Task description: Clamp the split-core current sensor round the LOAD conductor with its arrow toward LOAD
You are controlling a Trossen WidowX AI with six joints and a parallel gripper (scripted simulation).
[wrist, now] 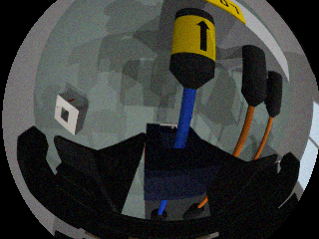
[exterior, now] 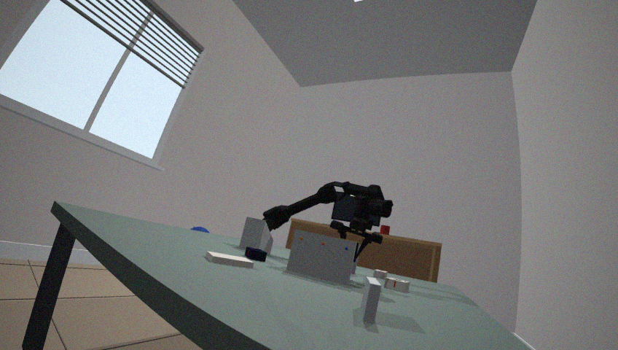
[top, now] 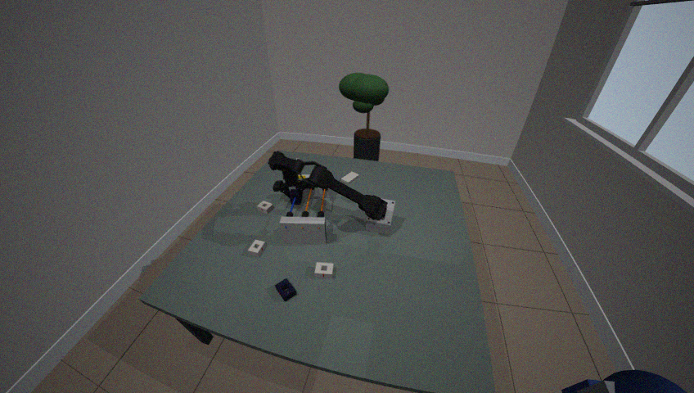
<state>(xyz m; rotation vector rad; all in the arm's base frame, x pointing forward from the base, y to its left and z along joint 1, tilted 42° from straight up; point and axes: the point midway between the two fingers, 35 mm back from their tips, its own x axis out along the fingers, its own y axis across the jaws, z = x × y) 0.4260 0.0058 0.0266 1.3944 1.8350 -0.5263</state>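
My gripper (wrist: 171, 141) is shut on the dark navy current sensor (top: 293, 196) (wrist: 169, 181), one finger on each side of it. The blue conductor (top: 292, 204) (wrist: 185, 117) meets the sensor from above in the wrist view and shows again below it. At its upper end is a black sleeve with a yellow band (wrist: 186, 37), whose black arrow points away from the sensor. A yellow sign (wrist: 233, 8) is cut off at the view's top, so its full text cannot be read. The sensor's own arrow and latch cannot be made out. In the exterior view the grey box hides the sensor.
Two orange conductors (top: 308, 201) (wrist: 245, 130) run beside the blue one. A grey box (top: 303, 231) (exterior: 321, 255) holds their ends. White blocks with square holes (top: 324, 275) (wrist: 74, 119) and another navy block (top: 285, 287) stand around. The arm base is by a grey block (top: 390, 206) (exterior: 253, 234).
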